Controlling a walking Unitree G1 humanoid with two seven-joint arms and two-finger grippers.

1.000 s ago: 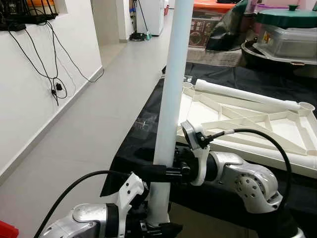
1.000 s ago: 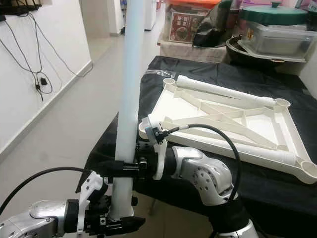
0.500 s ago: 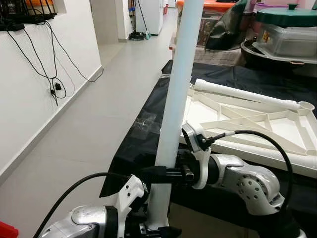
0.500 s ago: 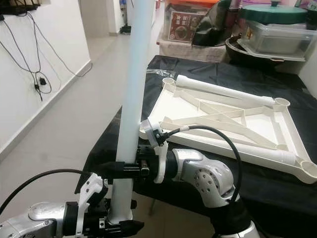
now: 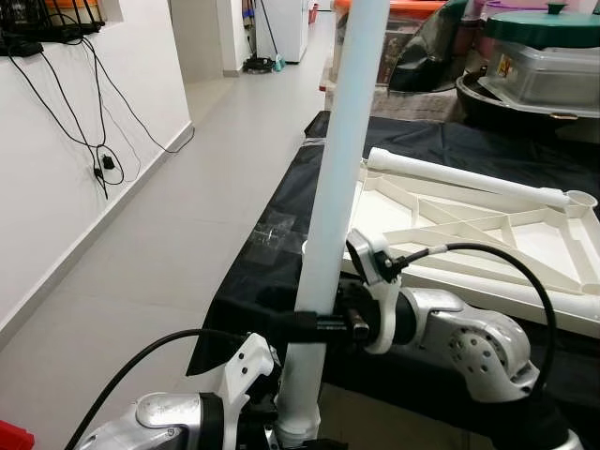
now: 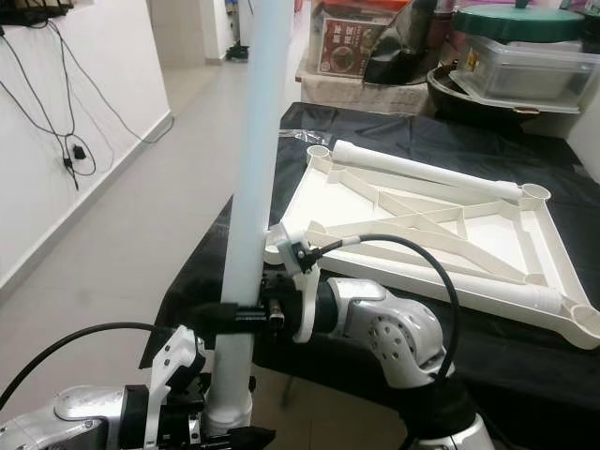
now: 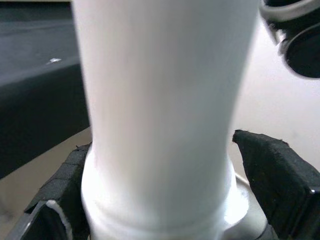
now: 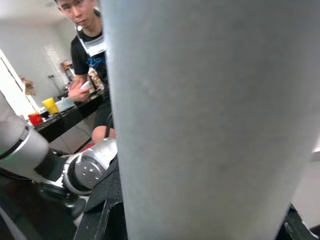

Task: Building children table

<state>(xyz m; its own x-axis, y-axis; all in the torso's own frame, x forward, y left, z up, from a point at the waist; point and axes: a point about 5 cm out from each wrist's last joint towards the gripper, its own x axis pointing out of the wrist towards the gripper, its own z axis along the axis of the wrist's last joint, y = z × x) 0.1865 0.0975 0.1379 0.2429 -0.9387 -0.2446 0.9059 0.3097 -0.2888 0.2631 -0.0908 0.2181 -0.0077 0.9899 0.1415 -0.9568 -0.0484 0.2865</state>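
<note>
A long white table leg [image 5: 328, 234] stands nearly upright just off the desk's [image 6: 394, 141] near left corner, leaning slightly toward it, and its top runs out of the head views. The right claw [image 5: 305, 323] is clamped across the leg low on its length, one black finger [image 6: 216, 317] reaching past it on the left. Below it the left claw [image 6: 230, 433] is open around the leg's flared bottom end; its fingertips are cut off by the lower edge of the head views, but in the left wrist view the padded fingers [image 7: 272, 180] stand open, with a gap between the right-hand one and the leg's collar. The upturned white tabletop frame [image 6: 441, 234] lies flat on the black cloth [image 5: 281, 244] covering the desk, with a second leg [image 5: 469, 178] lying along its far edge. In the right wrist view the leg blocks most of the scene; beside it a person [image 8: 87, 55] in a dark shirt sits behind, partly hidden.
</note>
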